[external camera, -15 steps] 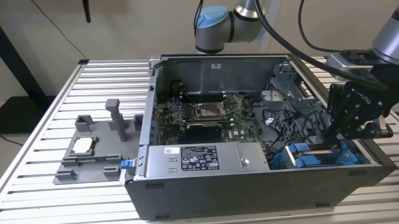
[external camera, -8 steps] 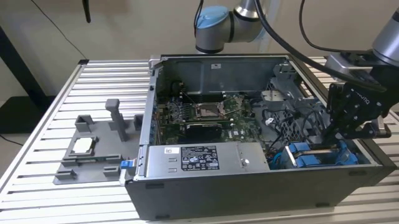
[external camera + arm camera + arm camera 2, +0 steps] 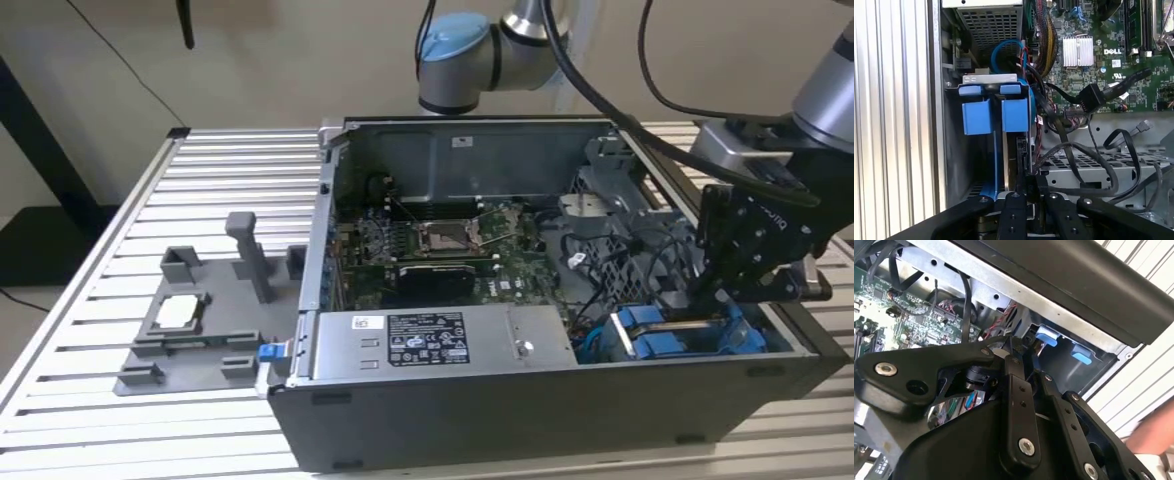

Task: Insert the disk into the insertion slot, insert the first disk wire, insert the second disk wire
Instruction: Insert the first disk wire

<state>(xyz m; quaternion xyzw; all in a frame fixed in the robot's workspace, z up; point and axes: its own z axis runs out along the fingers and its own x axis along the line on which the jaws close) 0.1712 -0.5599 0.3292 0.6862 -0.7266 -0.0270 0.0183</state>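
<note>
Black jointed-metal gripper point(image 3: 1027, 180) down inside the open dark grey computer case point(image 3: 534, 420), at its drive corner.

Its fingers point(image 3: 1015, 205) are drawn close together just beside a tangle of black cables point(image 3: 1091, 96); whether they pinch anything I cannot tell. The flat silver-white disk point(image 3: 1015, 116), clipped in a bright blue plastic carrier, sits down in the dark grey metal insertion slot point(image 3: 959, 165), blue end tabs standing proud, on the exterior view's right. The green motherboard point(image 3: 514, 225) lies beyond. The case rests on a ribbed aluminium table point(image 3: 160, 200).
</note>
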